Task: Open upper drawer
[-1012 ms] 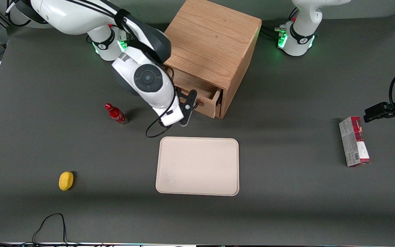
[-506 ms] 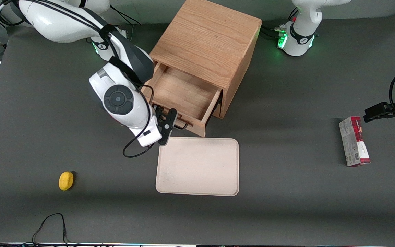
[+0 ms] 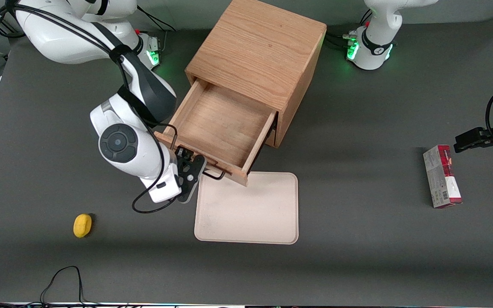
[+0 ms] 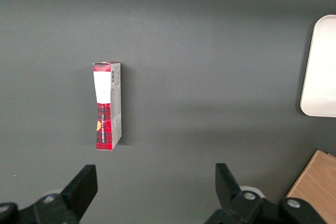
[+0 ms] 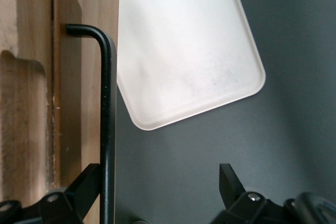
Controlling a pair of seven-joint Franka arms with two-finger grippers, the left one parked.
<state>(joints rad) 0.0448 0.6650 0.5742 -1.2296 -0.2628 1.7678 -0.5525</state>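
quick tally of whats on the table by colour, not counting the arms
wood: 1, the cabinet, its upper drawer pulled out, the gripper at its handle
beige: 1, tray
yellow: 1, small yellow object
red and white: 1, box
red: 1, bottle, hidden behind the arm
total: 5

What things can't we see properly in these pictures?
- Lower drawer: front view, hidden under the pulled-out upper drawer.
- Red bottle: front view, hidden behind the arm.
- Handle: front view, partly covered by the gripper; right wrist view, cut off at the edge.
- Box lettering: too small in both views.

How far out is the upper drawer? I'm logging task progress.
Pulled well out: the upper drawer shows its bare floor, its front overhanging the tray. The gripper is at its handle.
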